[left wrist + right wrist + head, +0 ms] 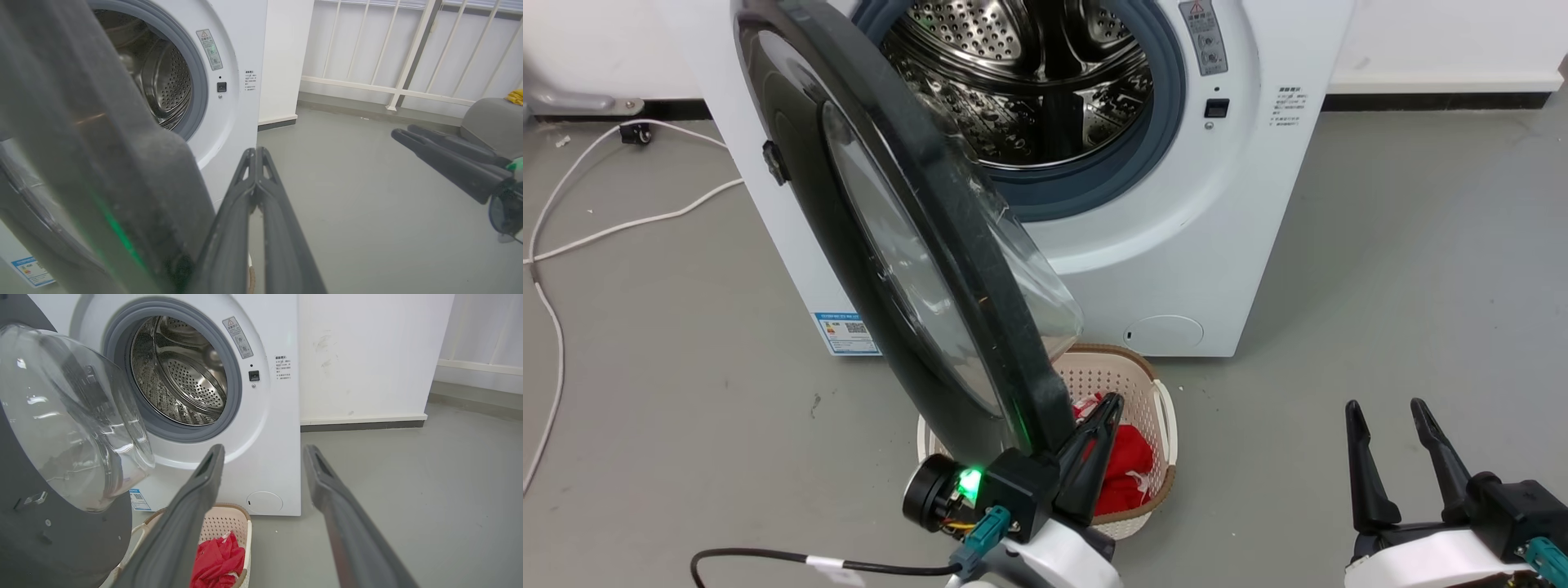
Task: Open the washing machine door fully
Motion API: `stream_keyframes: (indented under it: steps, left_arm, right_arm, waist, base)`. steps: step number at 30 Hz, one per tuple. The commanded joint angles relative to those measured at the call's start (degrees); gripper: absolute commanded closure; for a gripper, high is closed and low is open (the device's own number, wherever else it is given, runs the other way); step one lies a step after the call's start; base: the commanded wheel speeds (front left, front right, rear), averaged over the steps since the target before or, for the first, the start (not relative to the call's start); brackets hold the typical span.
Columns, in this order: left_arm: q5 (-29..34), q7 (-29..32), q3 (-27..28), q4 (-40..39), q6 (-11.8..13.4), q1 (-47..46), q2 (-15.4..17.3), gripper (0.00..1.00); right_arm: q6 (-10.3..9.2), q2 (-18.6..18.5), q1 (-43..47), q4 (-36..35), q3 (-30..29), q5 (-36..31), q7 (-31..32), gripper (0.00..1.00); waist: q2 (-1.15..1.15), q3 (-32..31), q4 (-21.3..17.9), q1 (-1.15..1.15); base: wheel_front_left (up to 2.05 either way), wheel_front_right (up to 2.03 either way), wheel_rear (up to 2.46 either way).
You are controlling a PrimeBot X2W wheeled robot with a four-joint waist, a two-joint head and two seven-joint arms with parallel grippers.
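The white washing machine [1258,204] stands with its steel drum [1029,73] exposed. The washing machine door [964,269] is swung out, roughly edge-on to the head view, its glass bowl [69,416] bulging toward the machine. My left gripper [1107,404] is shut with nothing between its fingers, which lie against the inner side of the door's lower rim. In the left wrist view the joined fingertips [255,152] point past the door rim [102,163] at the machine. My right gripper [1385,406] [263,451] is open, off to the right, clear of the door.
A cream laundry basket [1152,384] holding red cloth [1127,465] sits on the floor under the door's bottom edge. A white cable [572,237] runs across the floor at left. A white railing [408,61] and a grey object [486,118] stand to the right.
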Motion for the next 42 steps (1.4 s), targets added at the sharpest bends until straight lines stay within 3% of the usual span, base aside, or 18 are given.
stream_keyframes:
  steps: [1, 18, 42]
  left_arm:
    - [-0.45, 0.54, 1.05, -0.25, 0.86, 0.99, 1.27, 1.0]
    - [-0.51, 3.13, 2.2, -8.02, 4.9, 8.29, 5.76, 1.0]
    - [0.23, 4.75, 4.01, -16.33, 9.77, 13.68, 9.52, 1.0]
  right_arm:
    - [-0.04, 0.16, 0.53, -0.41, 0.02, 0.19, 0.02, 0.0]
    - [-0.04, 0.15, 2.76, -1.69, -0.18, 0.28, 0.91, 0.0]
    - [-0.04, 0.13, 2.16, -2.64, -1.55, 0.96, 0.64, 0.0]
  waist:
    - [0.0, -0.3, 0.15, 0.0]
    - [0.0, -1.58, 3.9, 0.0]
    - [0.0, 0.87, 20.05, 0.0]
  base:
    - [0.0, 0.0, 0.0]
    - [0.0, 0.0, 0.0]
    - [0.0, 0.0, 0.0]
